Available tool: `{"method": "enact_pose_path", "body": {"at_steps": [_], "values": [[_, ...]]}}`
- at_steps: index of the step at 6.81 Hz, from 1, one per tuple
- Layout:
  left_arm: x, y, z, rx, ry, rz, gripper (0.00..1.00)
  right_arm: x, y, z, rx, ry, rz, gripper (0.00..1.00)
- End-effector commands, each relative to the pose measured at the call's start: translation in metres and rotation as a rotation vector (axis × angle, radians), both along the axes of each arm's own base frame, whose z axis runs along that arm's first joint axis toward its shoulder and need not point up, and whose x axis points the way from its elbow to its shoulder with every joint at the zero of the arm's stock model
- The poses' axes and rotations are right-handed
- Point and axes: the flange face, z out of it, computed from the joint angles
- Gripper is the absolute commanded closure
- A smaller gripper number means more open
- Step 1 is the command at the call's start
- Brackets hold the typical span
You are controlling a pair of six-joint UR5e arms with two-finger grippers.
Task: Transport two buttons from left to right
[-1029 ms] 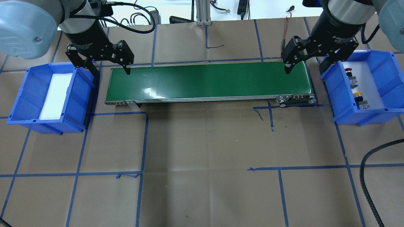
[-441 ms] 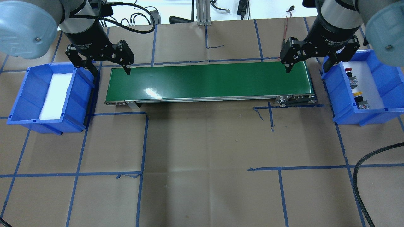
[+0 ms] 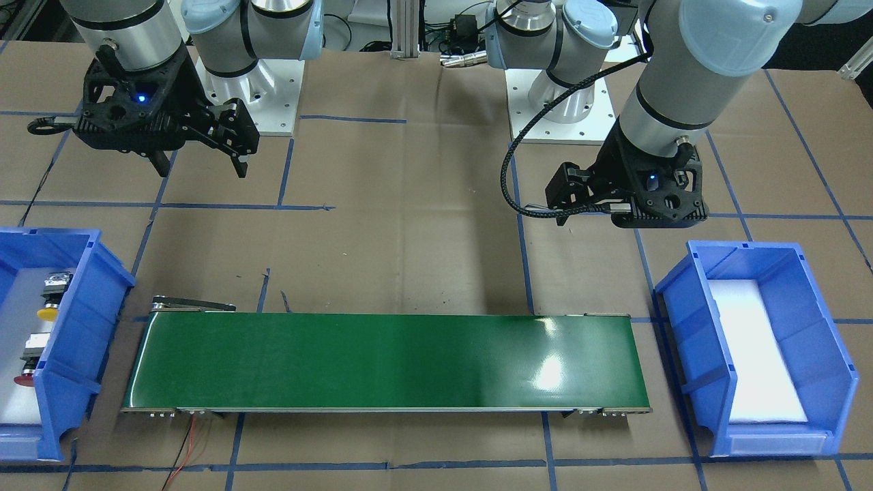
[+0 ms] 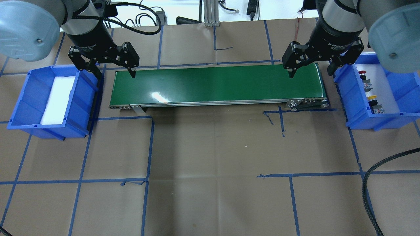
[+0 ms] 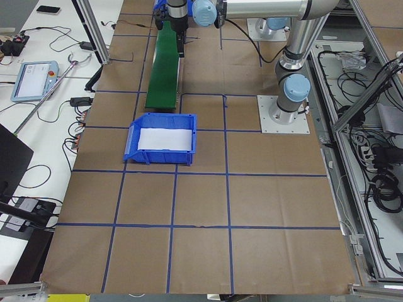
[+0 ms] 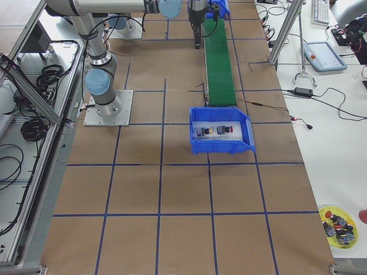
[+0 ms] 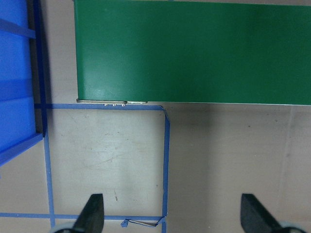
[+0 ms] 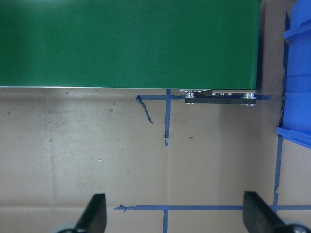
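Note:
The red-capped button (image 4: 362, 73) and the yellow-capped button (image 4: 372, 97) lie in the right blue bin (image 4: 351, 101), on its white pad. They also show in the front view, yellow (image 3: 46, 313) and red (image 3: 25, 379). My right gripper (image 4: 310, 72) is open and empty, above the right end of the green conveyor belt (image 4: 216, 83), just left of that bin. My left gripper (image 4: 115, 74) is open and empty, at the belt's left end. The left bin holds only a white pad. Both wrist views show wide-apart fingertips (image 7: 92, 213) (image 8: 95, 213).
Blue tape lines grid the brown paper table. A black braided cable (image 4: 370, 183) loops in at the front right. The conveyor's roller bracket (image 4: 306, 103) sticks out at its right end. A yellow dish of spare parts (image 6: 338, 220) sits off the table.
My right gripper has moved left, away from the right bin, and now sits over the belt's right end. It stays open. The left arm and both buttons have not moved.

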Motion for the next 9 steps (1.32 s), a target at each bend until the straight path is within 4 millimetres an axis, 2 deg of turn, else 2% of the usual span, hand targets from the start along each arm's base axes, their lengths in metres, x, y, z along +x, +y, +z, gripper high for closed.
{"method": "enact_pose_path", "body": {"at_steps": [1,9], "values": [[0.0,0.0,0.0,0.0,0.0,0.0,0.0,0.0007,0.0001,-0.0012,0.005,0.002,0.004,0.0],[0.0008,0.0002,-0.0009,0.003,0.0,-0.002,0.0,0.0003,-0.0024,-0.005,0.012,0.006,-0.008,0.0]]}}
